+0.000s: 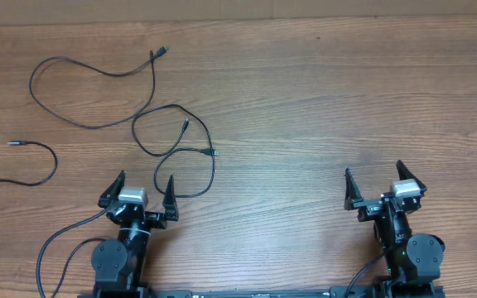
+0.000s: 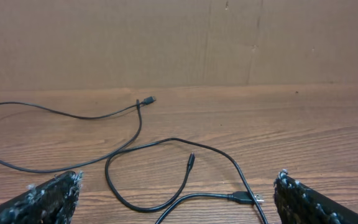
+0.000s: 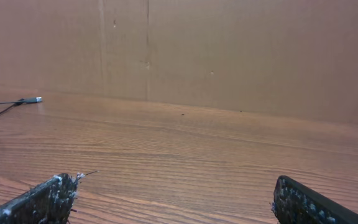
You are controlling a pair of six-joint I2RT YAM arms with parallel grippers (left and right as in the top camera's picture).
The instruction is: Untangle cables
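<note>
Overhead, the cables (image 1: pixel 208 152) lie on the table (image 1: pixel 305 99) just beyond the open, empty left fingers (image 1: pixel 169 192); the open right fingers (image 1: pixel 350 189) stand well apart. Left wrist: nearest loop (image 2: pixel 178 139) straight ahead of the left fingers. Right wrist: one plug (image 3: pixel 35 99), toward the left fingers.

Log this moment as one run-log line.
left gripper: jaws open, empty | right gripper: jaws open, empty | cables: loose on table near left gripper, untouched
</note>
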